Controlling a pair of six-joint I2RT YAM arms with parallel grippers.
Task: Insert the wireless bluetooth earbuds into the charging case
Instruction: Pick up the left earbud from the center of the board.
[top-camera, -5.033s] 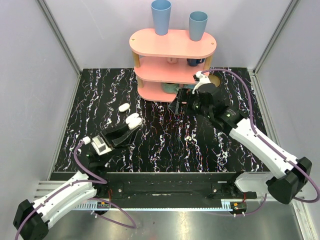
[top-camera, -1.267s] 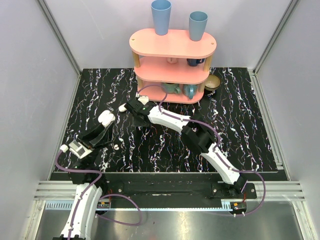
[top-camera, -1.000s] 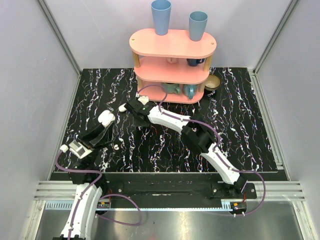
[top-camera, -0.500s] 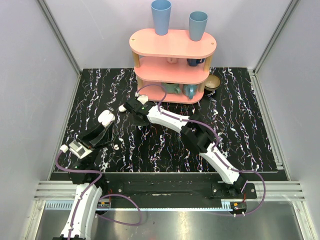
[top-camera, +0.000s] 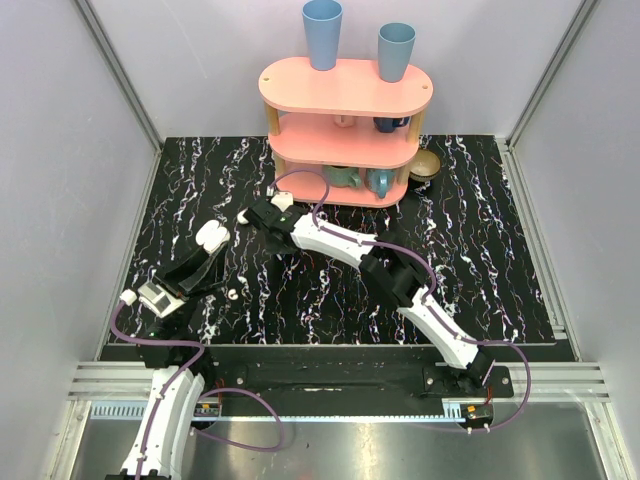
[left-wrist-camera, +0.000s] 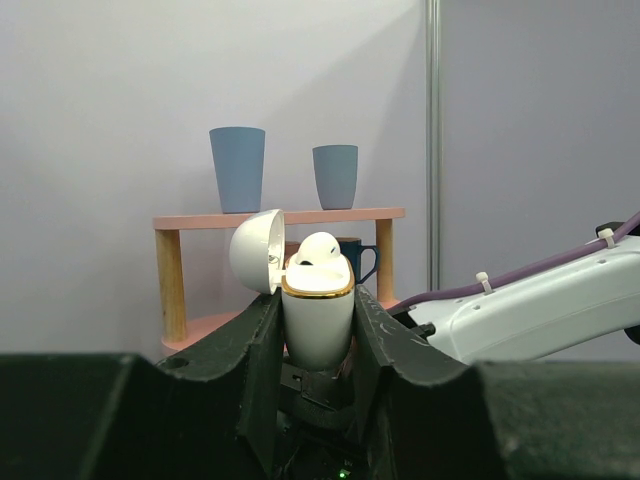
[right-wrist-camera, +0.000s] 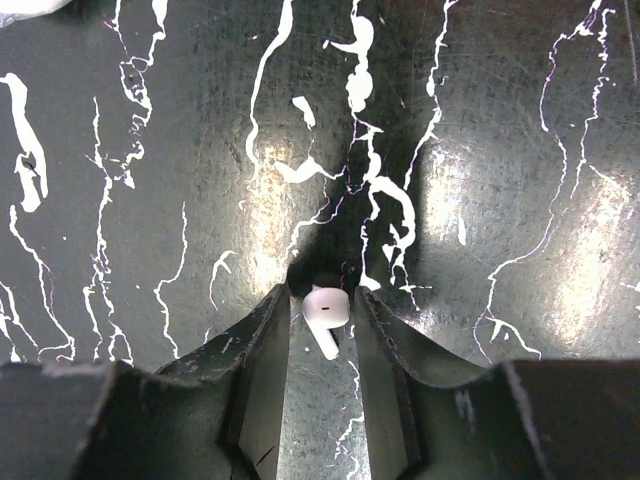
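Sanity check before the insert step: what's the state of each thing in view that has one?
charging case: upright, lid open, clamped
left pincer: shut on the charging case
first earbud: sitting in the case's open top
second earbud: not yet gripped, not yet in the case
right pincer: open around the second earbud
blue cups: both upright on the shelf top

Upright open charging case (left-wrist-camera: 318, 322) holds one earbud (left-wrist-camera: 320, 248); other earbud (right-wrist-camera: 326, 303) not yet gripped
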